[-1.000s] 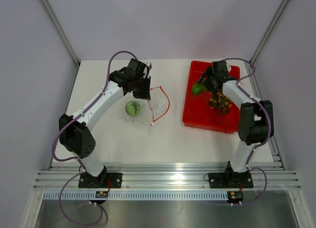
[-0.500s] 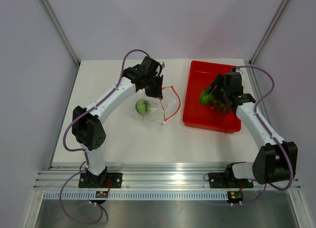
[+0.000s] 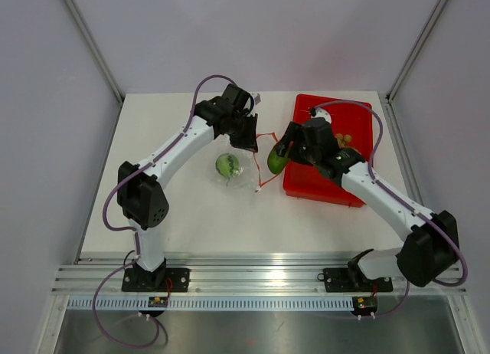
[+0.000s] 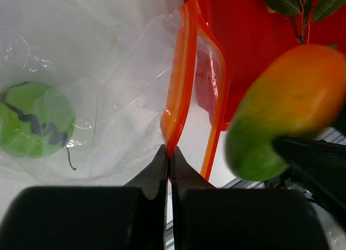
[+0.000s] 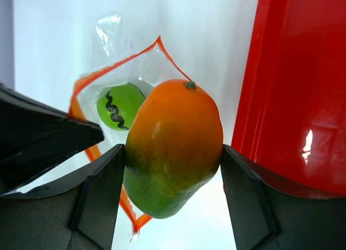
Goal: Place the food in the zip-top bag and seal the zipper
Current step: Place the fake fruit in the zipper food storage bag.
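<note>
Mango (image 5: 174,144) gripped in the wide-set right hand (image 5: 173,177) beside the zip-top bag (image 4: 121,98); left hand (image 4: 168,155), closed, pinches the zipper (image 4: 180,77).

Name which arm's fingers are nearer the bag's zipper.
Left. The left fingers pinch the zipper itself; the right fingers hold the mango close beside it.

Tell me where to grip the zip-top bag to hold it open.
Pinch one lip of the zipper from outside the mouth, as the left gripper does. The strip probably holds better than the zip-top bag's film, and the other lip bows away, leaving room for the mango.
</note>
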You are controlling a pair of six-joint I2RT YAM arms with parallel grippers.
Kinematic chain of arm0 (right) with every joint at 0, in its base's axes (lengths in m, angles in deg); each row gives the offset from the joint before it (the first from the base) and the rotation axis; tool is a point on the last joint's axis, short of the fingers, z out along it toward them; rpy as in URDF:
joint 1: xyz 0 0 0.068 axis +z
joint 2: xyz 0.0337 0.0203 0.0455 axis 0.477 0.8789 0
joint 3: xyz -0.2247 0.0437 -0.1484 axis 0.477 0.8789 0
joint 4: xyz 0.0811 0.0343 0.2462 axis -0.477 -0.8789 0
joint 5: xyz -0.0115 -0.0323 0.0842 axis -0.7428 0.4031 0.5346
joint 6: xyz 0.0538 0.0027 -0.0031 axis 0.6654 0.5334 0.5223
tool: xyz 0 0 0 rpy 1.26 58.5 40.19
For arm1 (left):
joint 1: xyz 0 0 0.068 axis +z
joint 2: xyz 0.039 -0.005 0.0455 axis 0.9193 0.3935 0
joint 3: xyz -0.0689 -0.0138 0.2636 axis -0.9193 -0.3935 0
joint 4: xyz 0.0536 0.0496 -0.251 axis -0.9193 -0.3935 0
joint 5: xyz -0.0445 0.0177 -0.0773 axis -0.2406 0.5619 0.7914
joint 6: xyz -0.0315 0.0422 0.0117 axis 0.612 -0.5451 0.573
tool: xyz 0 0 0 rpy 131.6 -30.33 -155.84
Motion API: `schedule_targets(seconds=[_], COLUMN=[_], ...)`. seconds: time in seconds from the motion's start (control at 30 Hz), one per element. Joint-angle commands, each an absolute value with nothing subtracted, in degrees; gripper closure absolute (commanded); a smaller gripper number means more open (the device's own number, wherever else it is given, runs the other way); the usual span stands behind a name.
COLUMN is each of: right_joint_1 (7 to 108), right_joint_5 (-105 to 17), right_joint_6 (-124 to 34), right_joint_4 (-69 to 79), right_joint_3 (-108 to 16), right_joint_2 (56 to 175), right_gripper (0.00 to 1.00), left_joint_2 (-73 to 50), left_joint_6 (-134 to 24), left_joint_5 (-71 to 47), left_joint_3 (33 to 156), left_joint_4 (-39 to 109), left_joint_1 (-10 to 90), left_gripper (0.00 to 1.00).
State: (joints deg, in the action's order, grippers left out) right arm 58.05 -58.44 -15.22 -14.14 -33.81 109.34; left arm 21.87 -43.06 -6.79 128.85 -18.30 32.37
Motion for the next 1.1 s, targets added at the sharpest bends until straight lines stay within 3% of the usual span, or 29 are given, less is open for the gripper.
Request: schedule_targets(seconds=[0.0,0.13,0.2,0.23,0.33,0.53,0.67,0.87,1.07], right_joint_1=[60.8,66.5,67.7,67.9,67.9,68.0,67.1,53.7,41.4], right_joint_5=[-61.1,-60.8,-60.4,-60.0,-59.9,-65.1,-74.6,-73.5,-70.5], right_joint_6=[-12.8,-12.2,-11.9,-11.6,-11.4,-13.5,-13.0,-14.7,-18.9], right_joint_4=[-10.5,-9.6,-10.0,-11.0,-11.8,-14.2,-20.4,-27.9,-33.3], right_joint_3=[-36.9,-40.7,-42.7,-43.2,-43.6,-41.1,-39.9,-35.7,-34.9], right_joint_2=[114.7,121.7,124.5,125.2,124.8,117.2,112.5,107.3,112.2], right_gripper=[0.66,0.62,0.42,0.2,0.07,0.05,0.12,0.15,0.15], left_joint_2=[18.8,17.8,17.4,17.2,16.2,15.7,15.3,14.4,13.7], left_joint_6=[-43.7,-43.3,-43.0,-43.0,-42.9,-43.4,-42.8,-42.0,-41.6], left_joint_5=[-3.2,-1.1,-0.3,0.5,0.5,-0.7,-0.5,-0.8,-0.7], left_joint_3=[129.4,128.5,128.5,128.4,128.0,128.6,128.5,128.4,128.2], left_joint_4=[-17.1,-16.8,-16.8,-16.8,-16.7,-17.5,-17.5,-17.7,-17.5], left_joint_1=[32.1,32.1,32.1,32.1,32.1,32.3,32.5,33.1,33.1], left_gripper=[1.0,1.0,1.0,1.0,1.0,1.0,1.0,1.0,1.0])
